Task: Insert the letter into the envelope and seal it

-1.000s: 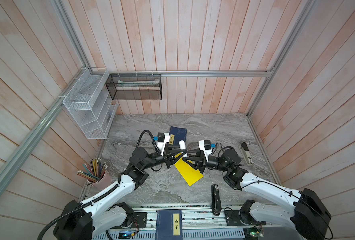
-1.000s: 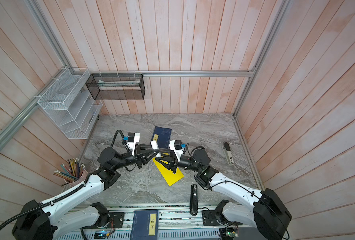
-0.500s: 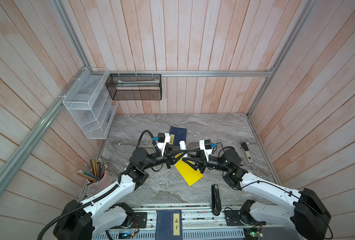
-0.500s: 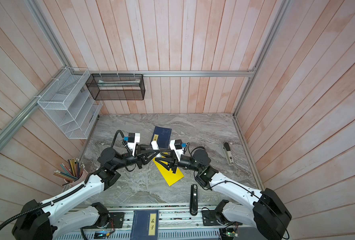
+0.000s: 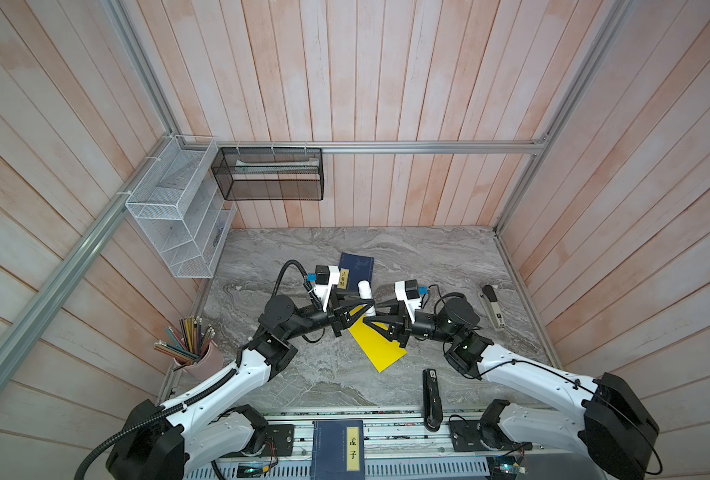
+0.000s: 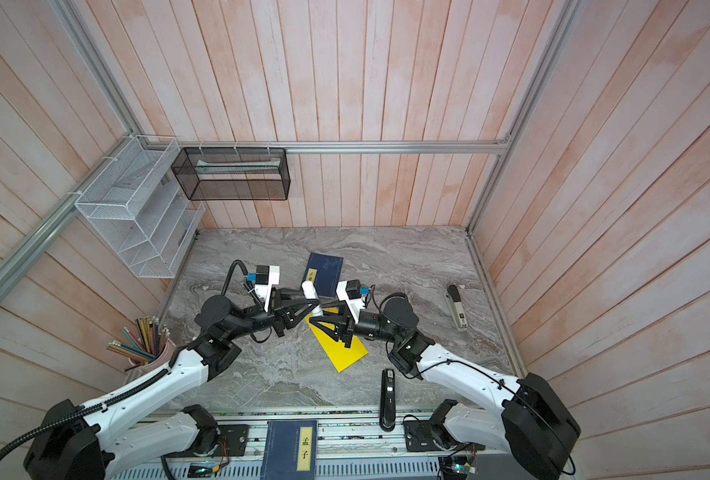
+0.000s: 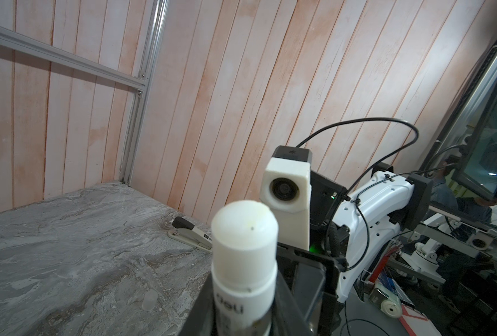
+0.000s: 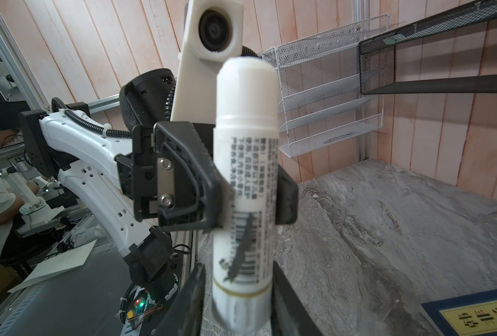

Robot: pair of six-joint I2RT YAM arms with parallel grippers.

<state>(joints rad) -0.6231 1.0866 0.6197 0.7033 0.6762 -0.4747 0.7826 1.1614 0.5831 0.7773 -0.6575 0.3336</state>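
Both top views look steeply down from high above the robot's base, taking in the whole marble table (image 5: 428, 257) and walls, the arms entering from 6 o'clock. The left wrist view sits close behind a white glue stick (image 7: 242, 261), facing the right arm's camera (image 7: 286, 189). The right wrist view, equally close, faces the same glue stick (image 8: 245, 174) and the left arm's camera (image 8: 213, 29).

Left gripper (image 5: 355, 318) and right gripper (image 5: 372, 319) meet at a white glue stick (image 5: 365, 296) above the yellow envelope (image 5: 380, 345).
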